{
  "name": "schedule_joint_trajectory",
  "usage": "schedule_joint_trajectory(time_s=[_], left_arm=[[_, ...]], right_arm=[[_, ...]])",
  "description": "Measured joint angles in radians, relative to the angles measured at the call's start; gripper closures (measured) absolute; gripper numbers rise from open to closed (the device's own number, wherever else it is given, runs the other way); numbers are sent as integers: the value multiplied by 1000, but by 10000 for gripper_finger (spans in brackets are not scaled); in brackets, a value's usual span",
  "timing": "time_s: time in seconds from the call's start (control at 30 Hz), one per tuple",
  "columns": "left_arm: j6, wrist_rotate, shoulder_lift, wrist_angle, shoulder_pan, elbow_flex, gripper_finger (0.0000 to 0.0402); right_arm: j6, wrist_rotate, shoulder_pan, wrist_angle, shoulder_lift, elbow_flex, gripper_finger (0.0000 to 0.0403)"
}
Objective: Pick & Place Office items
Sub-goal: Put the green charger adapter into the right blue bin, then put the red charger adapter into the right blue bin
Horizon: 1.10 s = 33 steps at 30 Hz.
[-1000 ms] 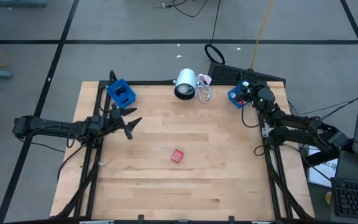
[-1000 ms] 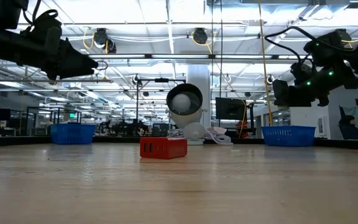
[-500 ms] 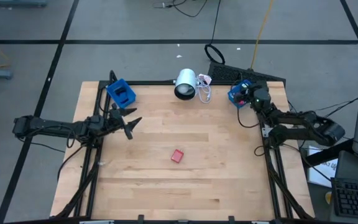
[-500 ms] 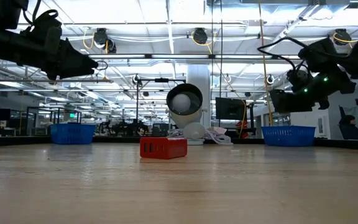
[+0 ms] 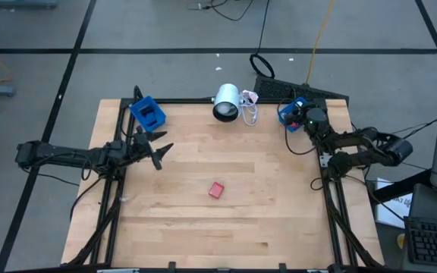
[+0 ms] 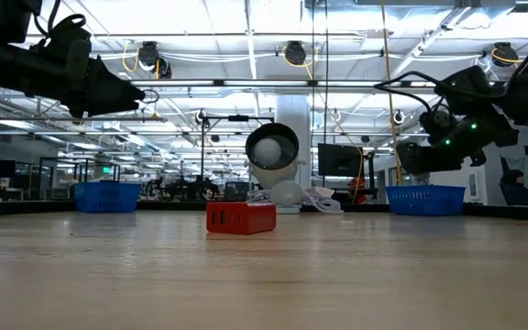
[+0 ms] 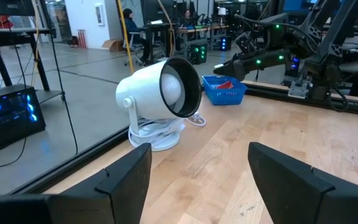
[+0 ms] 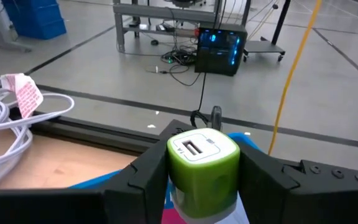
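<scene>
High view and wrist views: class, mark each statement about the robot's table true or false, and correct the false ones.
1. The red block lies inside a blue bin. False: it lies on the bare wooden table, near the middle.
2. The right gripper holds a green block between its fingers. True.
3. The left gripper is shut on the white lamp. False: it is open and empty, apart from the lamp.
4. The right gripper is over the blue bin at the table's far right corner. True.
5. The other blue bin stands at the far left corner. True.
</scene>
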Motion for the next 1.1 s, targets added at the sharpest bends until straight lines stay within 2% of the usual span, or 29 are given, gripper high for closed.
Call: schedule_joint_trajectory(time_s=[0.17,0.73,0.9,1.1], left_arm=[[0,0,0,0,0,0,130],[0,0,0,0,0,0,130],[0,0,0,0,0,0,130],[0,0,0,0,0,0,130]], right_arm=[[-20,-1,0,-12,1,0,253],[-19,-11,0,-18,1,0,200],[-16,-71,0,-19,1,0,202],[-15,-237,0,11,1,0,206]])
